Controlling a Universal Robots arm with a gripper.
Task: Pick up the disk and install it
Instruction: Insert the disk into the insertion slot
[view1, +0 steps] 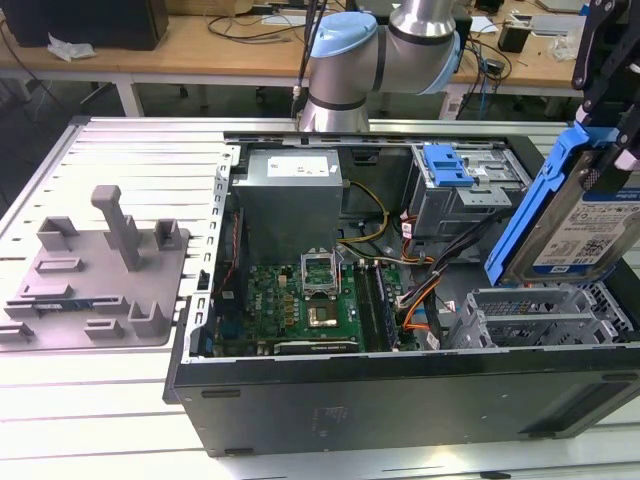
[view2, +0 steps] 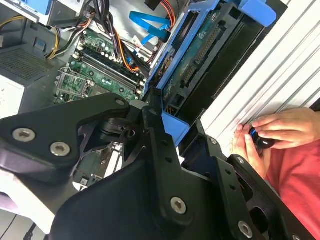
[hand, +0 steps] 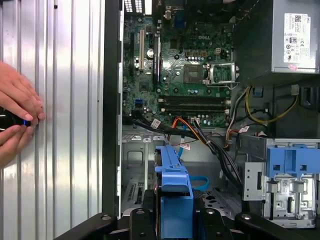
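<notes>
The disk (view1: 585, 228), a silver drive with a white-and-blue label in a blue bracket (view1: 530, 205), hangs tilted above the exterior view's right end of the open computer case (view1: 400, 390). My gripper (view1: 606, 120) is shut on its upper end. In the second wrist view the disk (view2: 200, 50) shows its green circuit side, with the black fingers (view2: 157, 145) clamped on the blue bracket. In the first wrist view the bracket's edge (hand: 174, 187) rises from the gripper (hand: 172, 220) over the case's drive area.
Inside the case lie a green motherboard (view1: 310, 305), a grey power supply box (view1: 290, 195), orange and black cables (view1: 425, 290), a drive cage with a blue latch (view1: 447, 165) and a silver bay (view1: 540, 315). A grey fixture (view1: 100, 280) sits at the exterior view's left. A person's hands (hand: 17, 117) rest beside the case.
</notes>
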